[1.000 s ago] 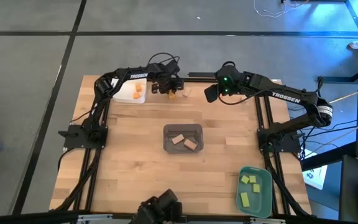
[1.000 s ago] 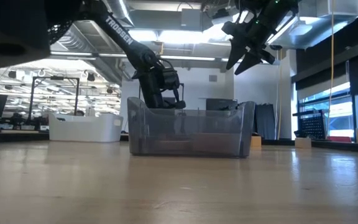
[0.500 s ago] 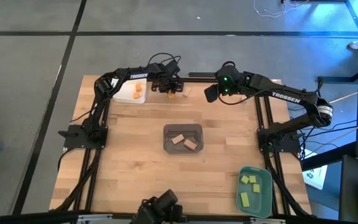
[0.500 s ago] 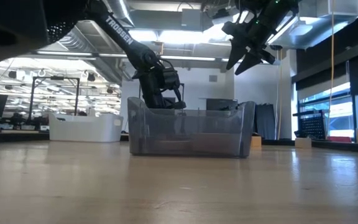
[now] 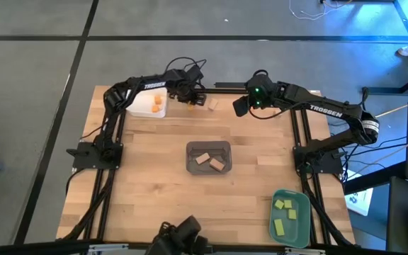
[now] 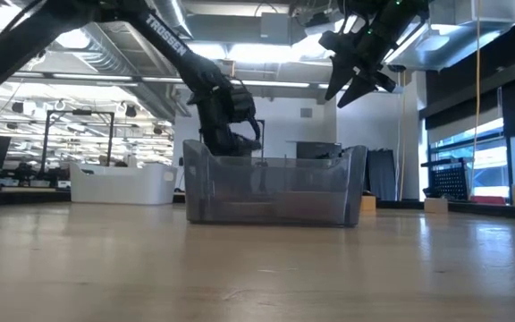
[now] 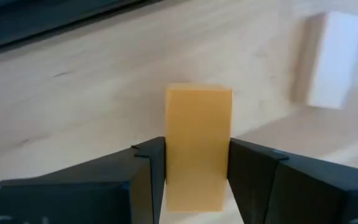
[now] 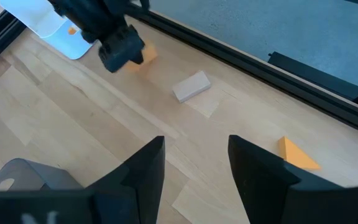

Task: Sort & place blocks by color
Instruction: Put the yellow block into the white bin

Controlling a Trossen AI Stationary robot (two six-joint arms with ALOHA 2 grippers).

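Note:
My left gripper (image 5: pixel 188 99) stands at the table's far edge, just right of the white tray (image 5: pixel 142 108), and is shut on an orange block (image 7: pixel 197 134). That tray holds two orange blocks (image 5: pixel 156 105). A pale tan block (image 5: pixel 212 105) lies flat on the wood right of the gripper. The grey tray (image 5: pixel 209 147) mid-table holds tan blocks. The teal tray (image 5: pixel 294 230) at the near right holds yellow-green blocks. My right gripper (image 5: pixel 241 106) hangs open and raised at the far right, holding nothing. My left gripper pinches the orange block's two long sides (image 7: pixel 169 155) between its two fingers, which lie along the block. The fingers come from above, slanting steeply down. The block's free end sticks out past the fingertips and seems just clear of the wood (image 8: pixel 146 56).
An orange wedge (image 8: pixel 297 154) lies on the wood near the far right edge. Black frame rails run along the table's far edge (image 5: pixel 225 88) and both sides. Bare wood spreads between the grey tray and the near edge.
My left gripper has risen a little with the orange block, rolled about its own axis, and shifted slightly toward the white tray. The block has turned with it.

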